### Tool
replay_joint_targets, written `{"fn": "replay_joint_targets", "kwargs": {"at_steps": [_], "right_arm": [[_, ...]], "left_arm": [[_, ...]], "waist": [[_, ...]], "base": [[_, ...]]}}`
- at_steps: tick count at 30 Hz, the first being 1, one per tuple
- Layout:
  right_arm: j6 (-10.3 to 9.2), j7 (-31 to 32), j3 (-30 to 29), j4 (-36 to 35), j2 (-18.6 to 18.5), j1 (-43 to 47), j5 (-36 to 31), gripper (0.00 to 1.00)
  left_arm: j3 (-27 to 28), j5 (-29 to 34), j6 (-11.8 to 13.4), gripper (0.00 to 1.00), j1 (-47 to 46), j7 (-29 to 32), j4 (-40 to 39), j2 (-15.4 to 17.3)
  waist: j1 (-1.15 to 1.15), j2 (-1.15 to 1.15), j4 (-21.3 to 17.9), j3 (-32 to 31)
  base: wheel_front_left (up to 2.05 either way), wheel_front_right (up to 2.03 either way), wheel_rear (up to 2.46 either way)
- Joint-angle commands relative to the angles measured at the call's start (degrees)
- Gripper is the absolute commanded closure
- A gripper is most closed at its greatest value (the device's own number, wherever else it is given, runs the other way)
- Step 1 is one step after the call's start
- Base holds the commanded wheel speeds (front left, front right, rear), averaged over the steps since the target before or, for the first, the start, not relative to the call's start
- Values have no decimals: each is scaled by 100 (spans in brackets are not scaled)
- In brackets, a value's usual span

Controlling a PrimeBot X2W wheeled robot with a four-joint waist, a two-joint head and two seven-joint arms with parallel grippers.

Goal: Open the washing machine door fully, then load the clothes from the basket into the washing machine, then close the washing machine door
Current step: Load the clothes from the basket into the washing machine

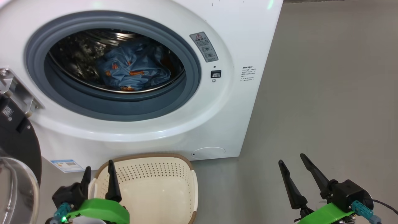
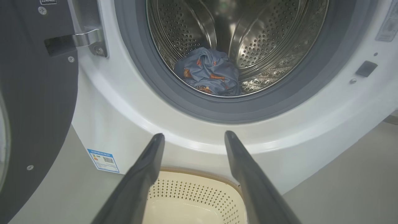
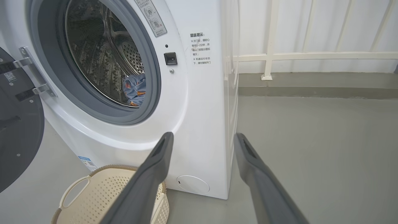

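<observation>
One washing machine (image 1: 245, 37), one basket (image 1: 155, 171)

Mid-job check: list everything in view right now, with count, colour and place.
washing machine: one, white, straight ahead
washing machine door: one, black rim, clear glass, swung open at left
gasket: one, grey, around the opening
drum: one, perforated steel
clothes: one heap, light blue with orange-brown print, in the drum
basket: one, cream with brown rim, on the floor before the machine, no clothes visible in it
sticker: one, blue, machine's lower left
warning label: one, grey, right of the opening
floor: grey
railing: one, cream, behind the machine
left gripper: dark, open, over the basket's left edge
right gripper: dark, open, over the floor
</observation>
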Motion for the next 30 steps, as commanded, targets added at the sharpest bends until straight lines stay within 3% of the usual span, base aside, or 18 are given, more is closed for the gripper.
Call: {"fn": "replay_joint_targets", "kwargs": {"at_steps": [1, 7, 13, 14, 15, 16, 18, 25, 30], "right_arm": [[9, -27, 103, -167, -39, -14, -74, 0], [9, -27, 9, -181, -19, 81, -136, 0], [9, -27, 0, -156, -4, 238, -159, 0], [9, -27, 5, -153, -7, 251, -161, 0], [9, -27, 9, -152, -11, 267, -163, 0], [9, -27, 13, -151, -17, 287, -165, 0], [9, -27, 15, -150, -21, 309, -168, 0], [9, -27, 63, -123, -43, 436, -182, 0], [9, -27, 92, -109, -76, 467, -191, 0]], "left_arm": [[170, 122, -41, 0, 28, -37, -262, 106], [294, 306, -165, 0, 356, -37, -732, 106], [466, 274, -136, 0, 642, -37, -868, 106], [480, 261, -134, 9, 664, -37, -868, 106], [487, 261, -133, 11, 684, -37, -864, 106], [487, 281, -146, 3, 695, -37, -874, 106], [494, 307, -150, 0, 708, -37, -895, 106], [480, 382, -181, 0, 838, -37, -1039, 106], [415, 554, -337, 0, 956, -37, -1280, 106]], "waist": [[0, 0, -8, -9], [0, 0, -73, -132], [0, 0, -174, -302], [0, 0, -190, -323], [0, 0, -206, -343], [0, 0, -218, -363], [0, 0, -226, -388], [0, 0, -284, -515], [0, 0, -328, -570]], "base": [[0, 0, 0], [0, 0, 0], [0, 0, 0], [0, 0, 0], [0, 0, 0], [0, 0, 0], [0, 0, 0], [0, 0, 0], [0, 0, 0]]}}
